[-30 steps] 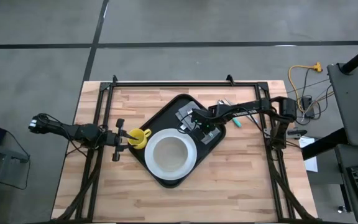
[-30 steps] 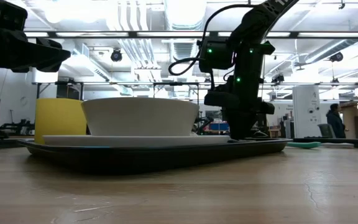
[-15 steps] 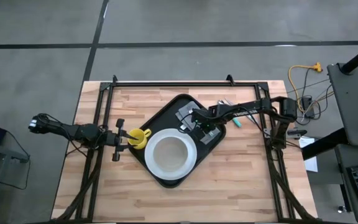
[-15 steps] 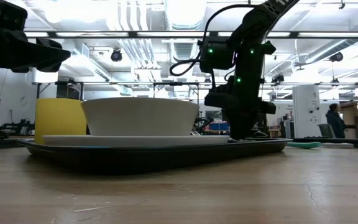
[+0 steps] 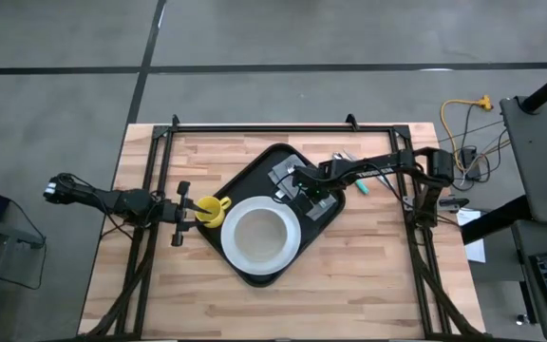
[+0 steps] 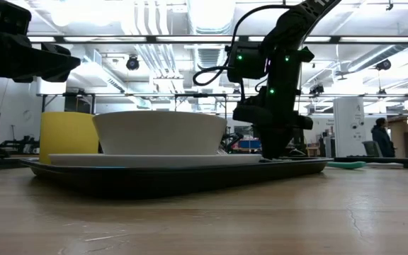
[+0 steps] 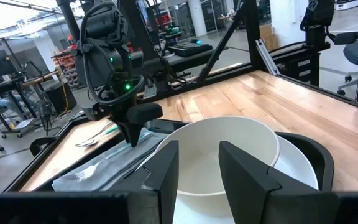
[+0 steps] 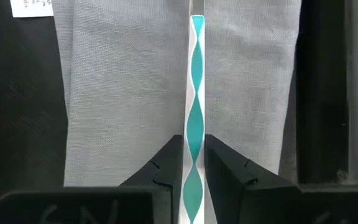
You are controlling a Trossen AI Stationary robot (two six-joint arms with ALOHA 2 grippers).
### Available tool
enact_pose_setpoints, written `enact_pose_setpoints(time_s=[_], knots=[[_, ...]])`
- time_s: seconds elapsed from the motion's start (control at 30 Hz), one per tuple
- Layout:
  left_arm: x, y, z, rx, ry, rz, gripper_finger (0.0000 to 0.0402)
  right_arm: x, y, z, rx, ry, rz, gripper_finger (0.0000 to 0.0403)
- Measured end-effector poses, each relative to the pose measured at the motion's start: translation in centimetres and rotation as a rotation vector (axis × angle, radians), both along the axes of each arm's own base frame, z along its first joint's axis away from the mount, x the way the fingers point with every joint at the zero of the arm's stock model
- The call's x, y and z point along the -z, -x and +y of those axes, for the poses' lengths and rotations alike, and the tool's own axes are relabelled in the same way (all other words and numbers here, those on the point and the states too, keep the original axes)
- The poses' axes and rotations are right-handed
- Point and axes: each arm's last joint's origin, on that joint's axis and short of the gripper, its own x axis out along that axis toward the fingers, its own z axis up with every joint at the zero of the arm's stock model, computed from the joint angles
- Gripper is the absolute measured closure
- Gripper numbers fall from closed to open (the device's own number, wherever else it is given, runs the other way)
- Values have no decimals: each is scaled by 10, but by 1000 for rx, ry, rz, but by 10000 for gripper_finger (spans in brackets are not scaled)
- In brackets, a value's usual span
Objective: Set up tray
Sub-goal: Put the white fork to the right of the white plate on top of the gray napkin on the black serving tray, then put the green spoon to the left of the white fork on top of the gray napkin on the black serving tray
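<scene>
The teal-and-white handle (image 8: 194, 112) runs past the picture's bottom edge, its lower end unseen.

The tray (image 5: 254, 180) lies askew at the middle of the table (image 5: 368, 275). On the tray, a plate (image 5: 294, 237) sits toward its near end with a bowl (image 5: 257, 234) on it. A cup (image 5: 214, 210) stands on the tray just left of the plate. A napkin (image 8: 123, 93) lies on the tray behind and right of the plate, with a utensil (image 8: 195, 112) lying on it. The right gripper (image 5: 309, 193) is over the napkin, clamped on the utensil. The left gripper (image 5: 187, 208) is just left of the cup.
</scene>
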Motion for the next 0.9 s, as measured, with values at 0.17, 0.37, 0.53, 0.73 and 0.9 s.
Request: enact_pose_setpoints(time_s=[0.17, 0.37, 0.53, 0.73, 0.9], knots=[[0, 0, 0, 0, 0, 0, 301, 0, 0, -1, 4, 19, 3, 320], [0, 0, 0, 0, 0, 0, 301, -2, 1, 0, -7, 20, 12, 297], [0, 0, 0, 0, 0, 0, 301, -13, 3, 0, -52, 33, -10, 291], [0, 0, 0, 0, 0, 0, 301, -27, 6, 3, -99, -27, -68, 300], [0, 0, 0, 0, 0, 0, 301, -39, 13, 5, -156, -43, -61, 309]])
